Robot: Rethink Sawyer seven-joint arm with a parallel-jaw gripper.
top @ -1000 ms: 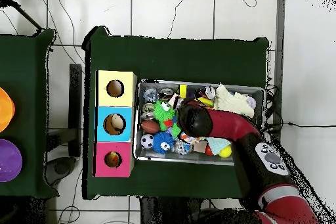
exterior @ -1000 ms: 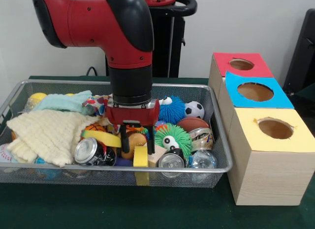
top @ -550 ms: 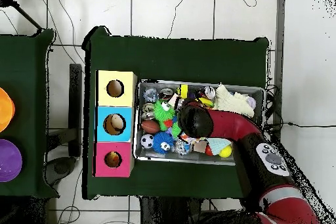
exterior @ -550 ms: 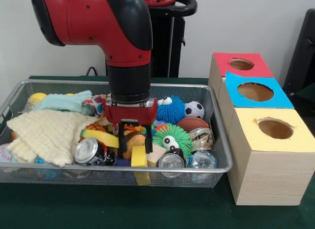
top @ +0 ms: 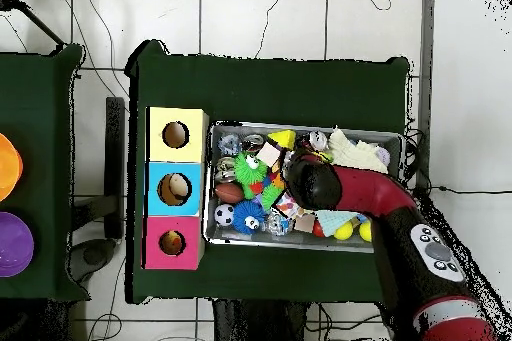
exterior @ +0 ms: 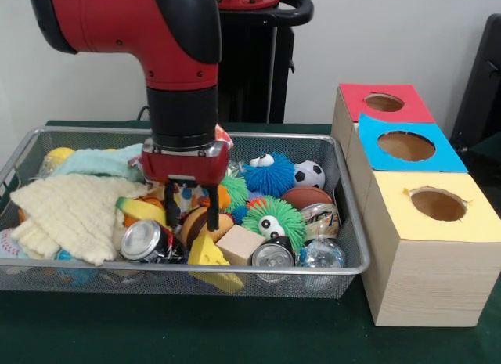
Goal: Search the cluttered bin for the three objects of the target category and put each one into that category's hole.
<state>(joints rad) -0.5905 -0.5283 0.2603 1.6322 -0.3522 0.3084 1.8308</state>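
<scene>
1. Nearest us, at the wire bin's [exterior: 344, 267] front rim, lie a yellow wedge [exterior: 208, 258], a wooden block [exterior: 239, 243] and cans [exterior: 145, 240].
2. Behind the wedge, our claw [exterior: 191, 216] hangs low among the toys, fingers fully parted and apparently empty, though clutter hides the tips.
3. We judge this the search step; next, pick a target and close squarely.
4. Right of the bin stand the three holed boxes [exterior: 427, 246].

You see the wire mesh bin [exterior: 344, 223] left of three wooden hole-topped boxes [exterior: 427, 262] on the green tabletop [exterior: 235, 333].
</scene>
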